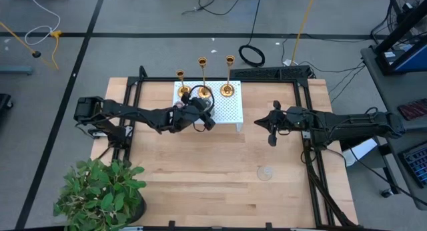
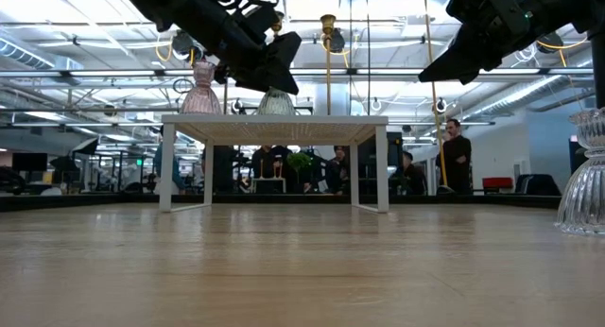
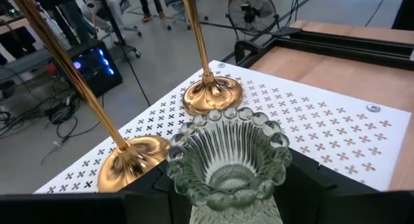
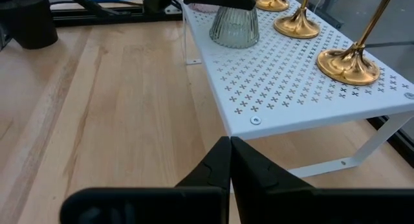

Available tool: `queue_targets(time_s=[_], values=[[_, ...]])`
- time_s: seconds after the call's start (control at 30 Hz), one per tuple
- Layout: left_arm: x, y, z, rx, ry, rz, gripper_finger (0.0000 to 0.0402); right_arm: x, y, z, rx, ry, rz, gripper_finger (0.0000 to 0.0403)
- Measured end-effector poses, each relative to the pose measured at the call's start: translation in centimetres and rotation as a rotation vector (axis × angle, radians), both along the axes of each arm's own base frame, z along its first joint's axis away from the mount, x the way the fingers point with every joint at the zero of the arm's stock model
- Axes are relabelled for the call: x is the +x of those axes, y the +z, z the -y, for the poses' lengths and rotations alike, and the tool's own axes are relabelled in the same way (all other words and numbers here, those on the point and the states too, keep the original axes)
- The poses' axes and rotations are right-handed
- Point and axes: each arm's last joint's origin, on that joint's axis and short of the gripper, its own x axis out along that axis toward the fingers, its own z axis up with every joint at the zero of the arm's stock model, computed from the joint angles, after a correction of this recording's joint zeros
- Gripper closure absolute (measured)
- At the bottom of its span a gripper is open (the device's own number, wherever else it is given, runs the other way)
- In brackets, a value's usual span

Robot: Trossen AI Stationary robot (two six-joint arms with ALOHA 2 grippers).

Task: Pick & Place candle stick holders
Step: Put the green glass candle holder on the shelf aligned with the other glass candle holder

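A white perforated shelf [image 1: 223, 113] stands at the table's far middle. Three gold holders [image 1: 181, 91] [image 1: 203, 91] [image 1: 228, 89] stand on their round bases along its far edge. A pink glass holder [image 2: 201, 91] stands on the shelf too. My left gripper [image 1: 197, 115] is over the shelf's near part, shut on a greenish ribbed glass holder [image 3: 226, 162], which also shows in the right wrist view [image 4: 234, 26]. A clear glass holder [image 1: 265, 172] stands on the table at the near right. My right gripper [image 4: 229, 160] is shut and empty, right of the shelf. My left gripper pinches the greenish glass holder between its two fingers [image 3: 158, 185], one on each side of the ribbed body just under the beaded rim [image 3: 194, 185]. The fingers slant down from the table's left. The holder is upright, its foot [image 4: 234, 41] on or just at the shelf top.
A potted plant [image 1: 100, 194] stands at the table's near left corner. The gold stems [image 3: 77, 81] rise close behind the held glass. Bare wood lies in front of the shelf [image 1: 200, 164]. People stand in the room beyond [image 2: 456, 152].
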Motion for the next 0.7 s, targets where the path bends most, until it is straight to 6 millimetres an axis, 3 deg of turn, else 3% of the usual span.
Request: queue_targets(time_s=[0.23, 0.7], values=[[0.1, 0.1, -0.35, -0.01, -0.037, 0.01, 0.0216, 0.0, -0.01, 0.0, -0.003, 0.001, -0.001, 0.0403], [0.18, 0.33, -0.15, 0.029, -0.035, 0.009, 0.0124, -0.01, -0.02, 0.0, -0.002, 0.002, -0.003, 0.0403]])
